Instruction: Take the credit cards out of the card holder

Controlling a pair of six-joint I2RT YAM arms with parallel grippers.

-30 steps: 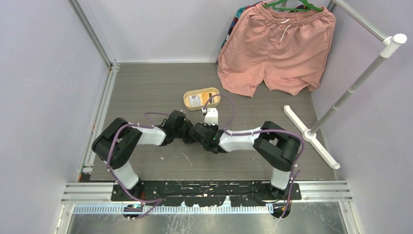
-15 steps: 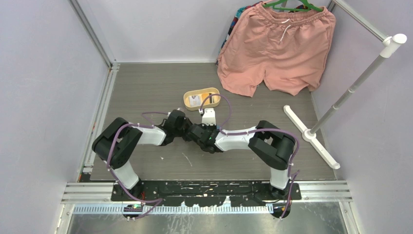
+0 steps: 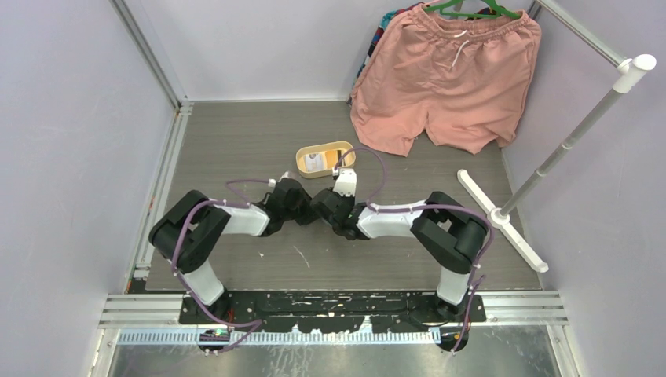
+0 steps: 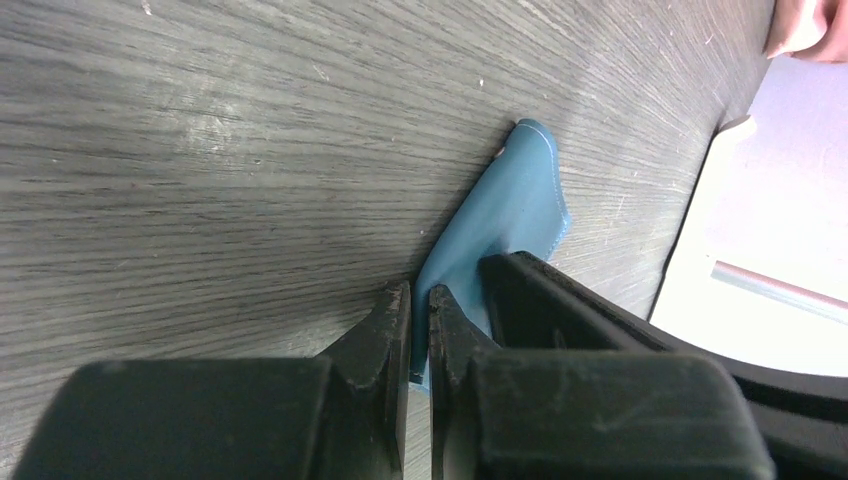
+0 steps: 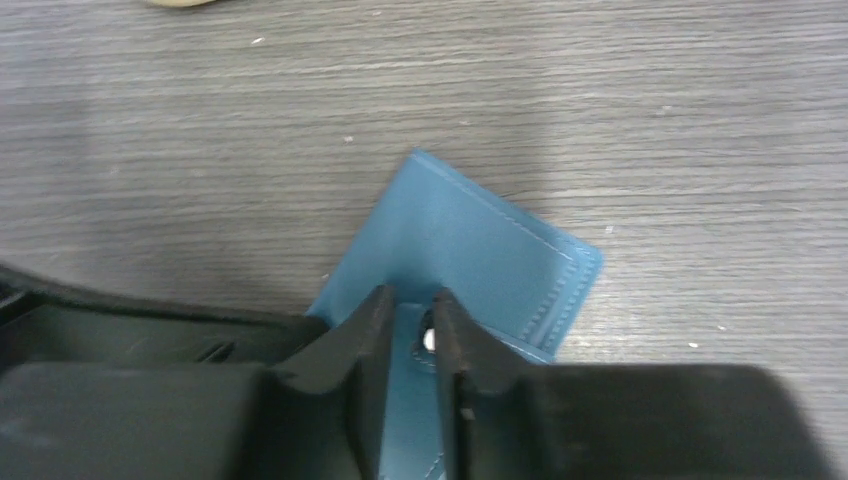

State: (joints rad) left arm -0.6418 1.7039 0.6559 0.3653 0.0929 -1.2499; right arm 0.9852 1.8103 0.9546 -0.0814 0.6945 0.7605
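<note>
At the frame centre, the left gripper [image 4: 419,305] is clamped on an edge of the teal card holder [image 4: 505,215]; the right gripper [image 5: 410,302] (jaws almost together) sits on it, and I cannot tell whether it grips

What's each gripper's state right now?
Left gripper: closed, pinching the wallet by its edge.
Right gripper: opening at the same wallet.

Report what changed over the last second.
The right gripper, opening at the card holder, swung its wrist slightly away from the base, toward the yellow tray. The left gripper barely moved, clamped on the same holder. Tray and shorts unchanged.
</note>
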